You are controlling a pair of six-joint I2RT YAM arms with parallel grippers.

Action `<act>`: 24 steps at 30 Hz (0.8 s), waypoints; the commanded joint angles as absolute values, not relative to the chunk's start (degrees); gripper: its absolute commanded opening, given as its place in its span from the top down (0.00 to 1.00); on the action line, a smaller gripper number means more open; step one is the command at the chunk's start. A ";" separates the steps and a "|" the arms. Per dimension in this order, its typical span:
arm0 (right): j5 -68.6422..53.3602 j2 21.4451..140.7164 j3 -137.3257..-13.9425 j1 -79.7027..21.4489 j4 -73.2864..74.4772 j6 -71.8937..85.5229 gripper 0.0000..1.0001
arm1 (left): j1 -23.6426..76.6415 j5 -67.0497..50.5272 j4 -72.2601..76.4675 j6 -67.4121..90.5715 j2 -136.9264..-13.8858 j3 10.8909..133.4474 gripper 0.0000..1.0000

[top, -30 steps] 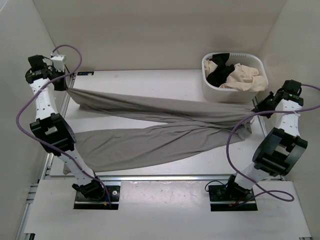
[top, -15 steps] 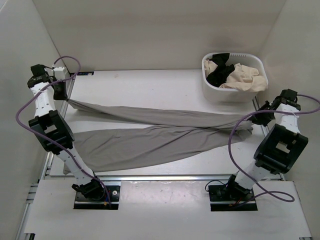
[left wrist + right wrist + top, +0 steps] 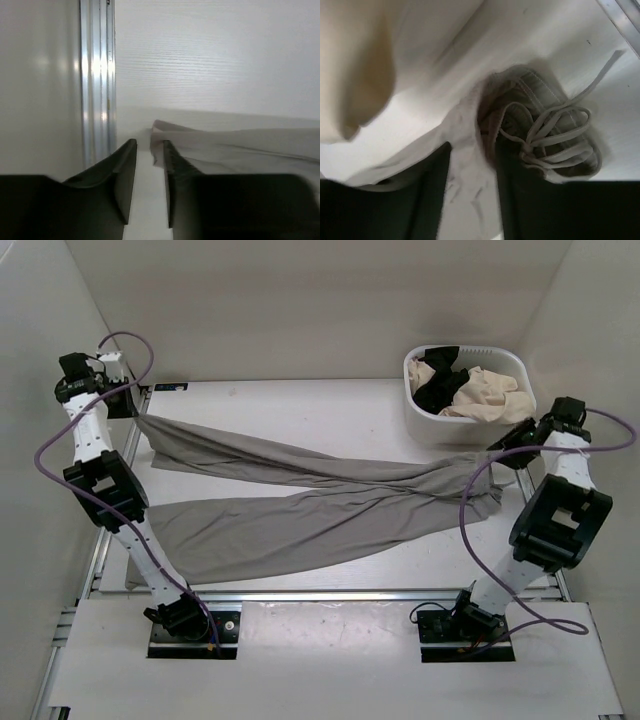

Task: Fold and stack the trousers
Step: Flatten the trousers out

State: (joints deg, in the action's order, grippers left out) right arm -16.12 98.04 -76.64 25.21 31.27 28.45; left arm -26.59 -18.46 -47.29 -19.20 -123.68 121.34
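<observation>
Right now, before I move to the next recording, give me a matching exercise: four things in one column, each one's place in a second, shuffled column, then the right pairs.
Column one:
1. grey soft fabric trousers
2. white plastic basket
3. black garment
4. cream garment

Column two:
A. fills the basket's right half
B. stretched across the table from its left edge to its right
C. at the table's far right corner
D. in the basket's left half

Pairs: 1-B, 2-C, 3-D, 4-A.
</observation>
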 commanded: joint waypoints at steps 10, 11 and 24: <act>13.61 96.80 -84.60 17.84 57.83 24.95 0.37 | -24.61 -8.20 -52.54 -28.53 -112.69 107.86 0.17; 14.15 95.29 -81.94 18.45 57.05 25.48 0.37 | -24.61 -6.87 -53.52 -29.78 -109.37 102.45 0.17; -5.63 92.63 -58.01 26.19 37.63 28.56 0.41 | -27.51 3.42 -50.90 -32.78 -91.67 58.74 0.18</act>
